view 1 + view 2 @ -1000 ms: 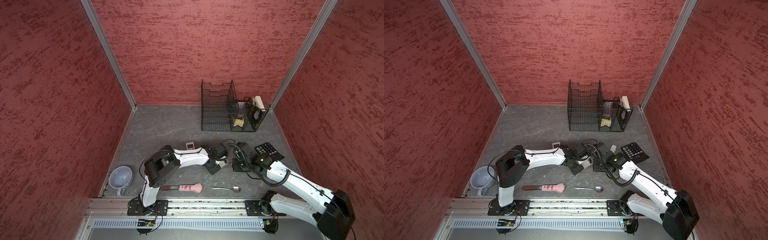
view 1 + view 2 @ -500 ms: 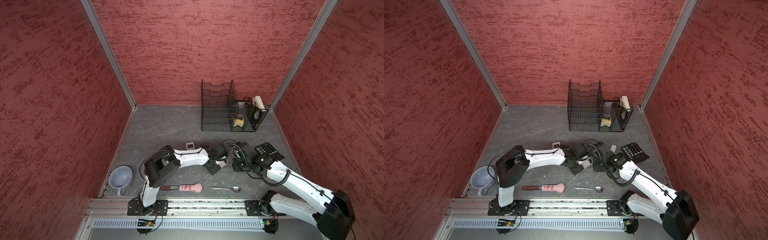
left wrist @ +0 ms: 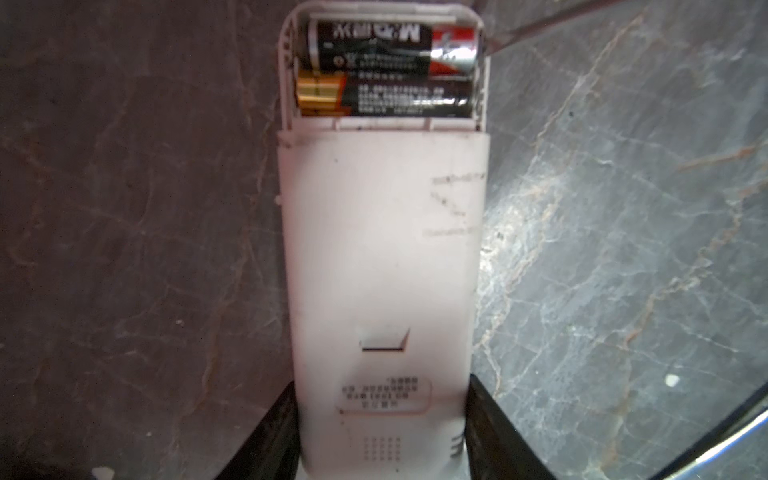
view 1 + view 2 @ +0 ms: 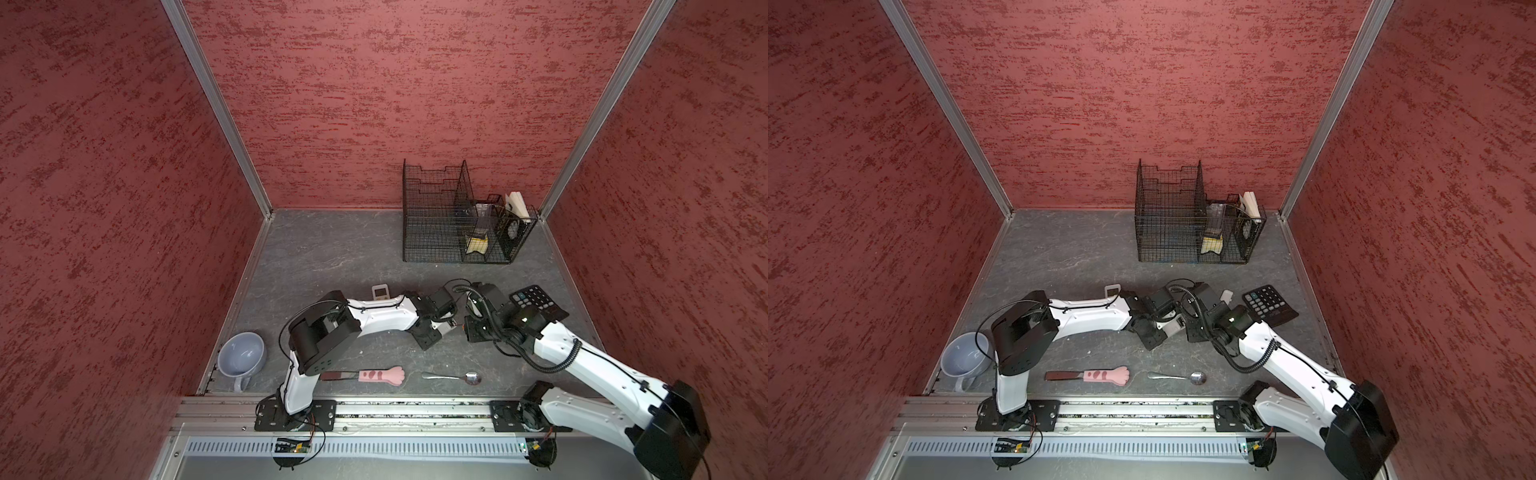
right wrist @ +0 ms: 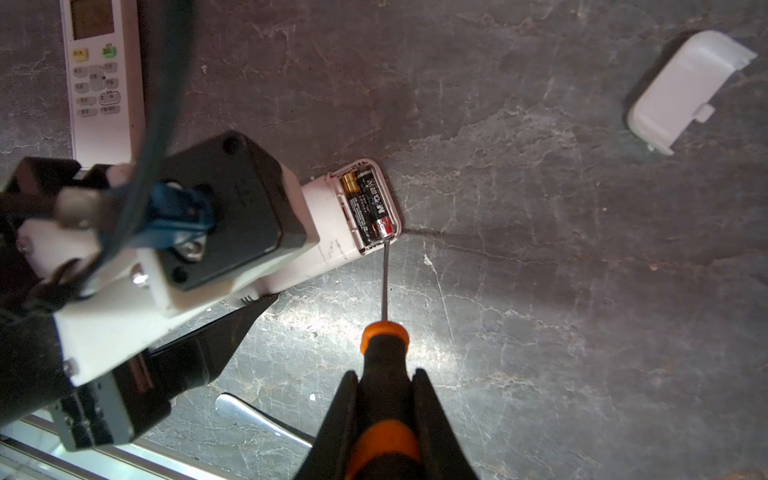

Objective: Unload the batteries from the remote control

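Observation:
The white remote control (image 3: 382, 270) lies back up on the grey floor, and my left gripper (image 3: 382, 415) is shut on its lower sides. Its battery bay is uncovered. Two batteries sit in it side by side, one with a red and silver end (image 3: 390, 45) and one with a gold end (image 3: 384, 97). My right gripper (image 5: 385, 374) is shut on an orange-and-black screwdriver (image 5: 384, 345). The thin shaft reaches to the bay's edge at the red-ended battery (image 5: 376, 208). In both top views the two grippers meet at mid-floor around the remote (image 4: 1173, 327).
The loose white battery cover (image 5: 685, 91) lies beyond the remote. A second remote (image 4: 380, 291), a black calculator (image 4: 536, 301), a grey mug (image 4: 242, 355), a pink-handled tool (image 4: 376, 375) and a spoon (image 4: 453, 377) lie around. A wire basket (image 4: 457, 224) stands at the back.

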You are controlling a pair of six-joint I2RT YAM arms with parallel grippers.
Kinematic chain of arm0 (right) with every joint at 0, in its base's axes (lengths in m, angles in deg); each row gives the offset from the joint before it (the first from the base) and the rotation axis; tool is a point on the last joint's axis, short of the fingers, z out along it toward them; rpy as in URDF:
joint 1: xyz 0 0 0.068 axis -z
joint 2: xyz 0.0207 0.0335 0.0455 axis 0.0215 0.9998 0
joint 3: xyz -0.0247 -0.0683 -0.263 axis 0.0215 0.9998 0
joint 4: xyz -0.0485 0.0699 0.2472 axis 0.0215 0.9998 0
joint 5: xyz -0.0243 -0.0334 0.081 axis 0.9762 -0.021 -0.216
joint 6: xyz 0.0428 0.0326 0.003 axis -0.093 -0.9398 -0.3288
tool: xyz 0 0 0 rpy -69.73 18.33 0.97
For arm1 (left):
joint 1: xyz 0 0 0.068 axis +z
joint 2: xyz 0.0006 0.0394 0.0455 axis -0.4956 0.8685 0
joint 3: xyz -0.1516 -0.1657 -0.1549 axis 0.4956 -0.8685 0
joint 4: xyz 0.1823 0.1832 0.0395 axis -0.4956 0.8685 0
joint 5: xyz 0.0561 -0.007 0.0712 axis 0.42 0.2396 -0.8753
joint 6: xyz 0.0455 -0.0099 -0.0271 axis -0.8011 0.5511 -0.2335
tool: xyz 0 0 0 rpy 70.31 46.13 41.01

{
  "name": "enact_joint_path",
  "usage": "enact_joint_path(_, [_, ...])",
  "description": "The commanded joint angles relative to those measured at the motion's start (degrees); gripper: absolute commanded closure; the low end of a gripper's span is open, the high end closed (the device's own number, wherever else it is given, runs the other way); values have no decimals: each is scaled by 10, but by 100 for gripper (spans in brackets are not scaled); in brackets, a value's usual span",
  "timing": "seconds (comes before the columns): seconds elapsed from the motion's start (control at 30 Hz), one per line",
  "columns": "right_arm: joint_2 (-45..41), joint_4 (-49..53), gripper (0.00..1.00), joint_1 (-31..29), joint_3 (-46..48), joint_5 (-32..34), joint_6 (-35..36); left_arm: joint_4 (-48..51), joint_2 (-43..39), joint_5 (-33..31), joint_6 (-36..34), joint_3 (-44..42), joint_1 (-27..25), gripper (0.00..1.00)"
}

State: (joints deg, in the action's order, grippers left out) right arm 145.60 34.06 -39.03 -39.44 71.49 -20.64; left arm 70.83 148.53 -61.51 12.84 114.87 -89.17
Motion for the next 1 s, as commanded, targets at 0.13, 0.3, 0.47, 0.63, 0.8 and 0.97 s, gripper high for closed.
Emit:
enact_joint_path(0.13, [-21, -146, 100, -4, 0, -15, 8, -2, 72, 35, -25, -40, -17, 60])
enact_joint_path(0.3, [-25, -153, 100, -6, 1, -11, 6, -2, 73, 34, -25, -41, -18, 60])
enact_joint_path(0.47, [-32, -154, 100, -8, -1, -5, 5, -3, 74, 36, -25, -41, -19, 60])
enact_joint_path(0.63, [-37, -153, 100, -10, -1, -1, 2, -3, 76, 37, -25, -41, -20, 60])
enact_joint_path(0.8, [-42, -152, 100, -10, -1, 1, 0, -4, 78, 39, -25, -40, -23, 60])
enact_joint_path(0.97, [-44, -146, 100, -10, -7, 3, 2, -4, 81, 39, -24, -42, -26, 61])
